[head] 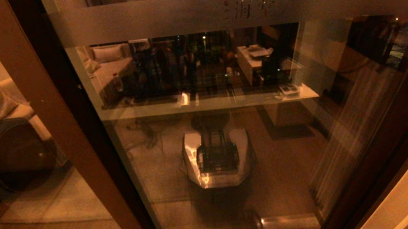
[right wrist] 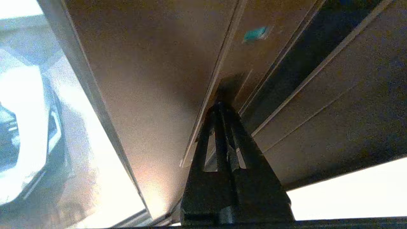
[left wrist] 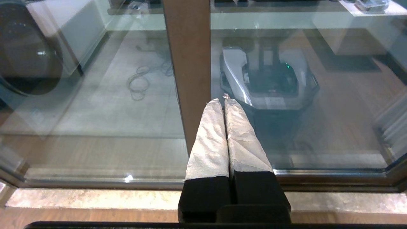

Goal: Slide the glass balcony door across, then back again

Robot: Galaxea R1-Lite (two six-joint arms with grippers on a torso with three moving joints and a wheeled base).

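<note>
My right claw [right wrist: 222, 106] is pinched shut with its tips pressed into the groove of the door's [head: 205, 129] dark stile, gripping nothing; that shallow purchase could slip out and scrape the frame if I push at a slant. My left claw [left wrist: 225, 101] hangs shut and empty near the brown post [left wrist: 187, 63]. Only my right wrist view shows that contact; the head view shows the door filling the frame but neither claw.

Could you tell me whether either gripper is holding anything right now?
Nothing is held: left gripper shut in front of the glass; right gripper shut, tips at the glass balcony door frame.
</note>
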